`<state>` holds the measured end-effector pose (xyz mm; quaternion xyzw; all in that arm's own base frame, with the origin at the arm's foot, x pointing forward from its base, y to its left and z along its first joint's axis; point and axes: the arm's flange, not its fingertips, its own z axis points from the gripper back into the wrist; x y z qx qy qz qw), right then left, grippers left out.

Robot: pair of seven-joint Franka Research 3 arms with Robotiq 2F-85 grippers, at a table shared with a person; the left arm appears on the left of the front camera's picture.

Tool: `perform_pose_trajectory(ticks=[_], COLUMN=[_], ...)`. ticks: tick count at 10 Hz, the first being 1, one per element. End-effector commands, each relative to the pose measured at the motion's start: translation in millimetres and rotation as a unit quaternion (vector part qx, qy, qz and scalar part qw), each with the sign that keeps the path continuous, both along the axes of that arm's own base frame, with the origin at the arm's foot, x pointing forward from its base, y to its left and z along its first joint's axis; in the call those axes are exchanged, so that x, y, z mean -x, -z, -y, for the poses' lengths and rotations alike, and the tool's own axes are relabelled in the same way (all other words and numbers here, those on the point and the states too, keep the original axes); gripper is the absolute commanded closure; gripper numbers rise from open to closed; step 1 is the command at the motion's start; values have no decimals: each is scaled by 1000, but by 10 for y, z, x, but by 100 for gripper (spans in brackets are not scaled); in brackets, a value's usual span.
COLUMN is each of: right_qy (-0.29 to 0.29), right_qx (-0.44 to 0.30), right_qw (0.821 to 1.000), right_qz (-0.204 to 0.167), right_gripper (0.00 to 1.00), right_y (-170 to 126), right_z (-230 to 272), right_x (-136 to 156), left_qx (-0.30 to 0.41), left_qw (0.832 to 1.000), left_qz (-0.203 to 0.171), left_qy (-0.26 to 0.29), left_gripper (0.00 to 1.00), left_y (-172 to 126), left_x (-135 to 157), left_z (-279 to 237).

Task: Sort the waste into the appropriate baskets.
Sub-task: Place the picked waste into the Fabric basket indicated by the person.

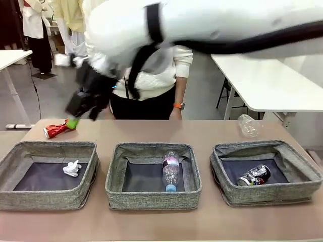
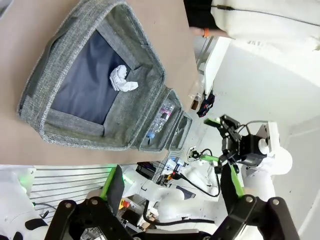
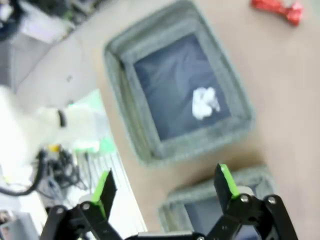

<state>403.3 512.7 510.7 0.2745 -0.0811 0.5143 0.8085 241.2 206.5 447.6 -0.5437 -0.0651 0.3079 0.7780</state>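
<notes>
My right gripper (image 1: 75, 118) is moving, open and high up; the crushed red can (image 1: 56, 129) lies on the table behind the left basket (image 1: 50, 199). In the right wrist view the open gripper (image 3: 164, 180) looks down on that basket (image 3: 125, 115), the white tissue wad (image 3: 205, 104) in it and the red can (image 3: 277, 10). The middle basket (image 1: 151, 199) holds the clear bottle (image 1: 170, 170). A black-silver can (image 1: 255, 175) lies in the right basket (image 1: 267, 194). Crumpled clear plastic (image 1: 248, 125) sits behind it. My left gripper (image 2: 170, 180) is open, off to the left of the left basket.
A person in a white sweater (image 1: 151, 80) with an orange watch (image 1: 178, 106) stands at the table's far edge, behind the middle basket. My right arm (image 1: 227, 25) spans the top of the front view. White tables (image 1: 272, 80) stand beyond.
</notes>
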Motion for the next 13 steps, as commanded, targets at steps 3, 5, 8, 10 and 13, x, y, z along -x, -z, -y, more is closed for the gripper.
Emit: perform_pose_trajectory(ticks=[3,5,8,10,13], right_qy=[144,60,131,170,111], right_qx=[-61,-37,-83,-172,-265], right_qw=[987,998,986,958,883], right_qz=[-37,-7,-55,-153,-370], right_gripper=[0,0,0,0,0], right_y=[33,-42,-60,-51,244], right_z=[2075,1069,1608,2285,3363], right_x=[381,-22,-180,-606,-610], left_qx=[0,0,26,63,146], left_qw=[1000,1000,999,992,978], left_qz=[1,1,25,73,84], left_qy=[-2,-2,39,85,125], left_gripper=[0,0,0,0,0], left_y=[-18,-18,-110,-168,145], left_x=[1,1,-79,-449,-572], left_z=[5,5,262,874,1564])
